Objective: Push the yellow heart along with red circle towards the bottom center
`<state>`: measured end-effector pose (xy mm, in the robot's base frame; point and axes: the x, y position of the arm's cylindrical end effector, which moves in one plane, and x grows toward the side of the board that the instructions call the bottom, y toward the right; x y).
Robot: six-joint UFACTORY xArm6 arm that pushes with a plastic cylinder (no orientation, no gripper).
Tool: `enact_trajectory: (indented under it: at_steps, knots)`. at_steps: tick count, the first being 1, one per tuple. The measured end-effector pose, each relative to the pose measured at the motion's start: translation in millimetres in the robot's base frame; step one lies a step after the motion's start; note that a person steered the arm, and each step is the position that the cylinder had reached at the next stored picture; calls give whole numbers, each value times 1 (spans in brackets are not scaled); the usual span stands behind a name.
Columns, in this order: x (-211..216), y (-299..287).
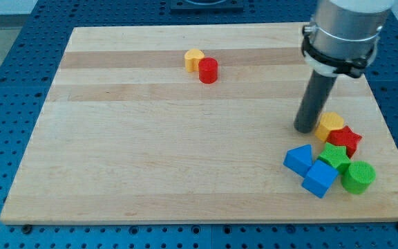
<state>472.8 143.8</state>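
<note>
My tip (304, 129) no jaws, beside yellow block (331, 124), far from yellow heart (193, 59) w/ red circle (208, 70)

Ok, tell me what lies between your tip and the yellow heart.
The red circle: in the camera view it lies between my tip and the yellow heart. The red circle touches the heart's lower right side, on that line.

My arm comes in from the view's top right, its wide grey wrist ringed by a black collar. Below the collar my dark rod (314, 100) hangs straight and upright. My tip (304, 129) rests on the bench at the rod's foot, slightly toward the view's left of the wrist above it. The tool is a plain cylinder.
</note>
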Motion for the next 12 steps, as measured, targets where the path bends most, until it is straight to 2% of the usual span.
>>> enact_trajectory:
  at_steps: [1,3,4,5,6,8,9,10,12]
  knots:
    - [0,-68]
    - [-8,-258]
    - [-38,-316]
    - [-81,-334]
    - [-125,-343]
    - [-212,-276]
    - [-214,-225]
    - [-196,-183]
    - [-161,-150]
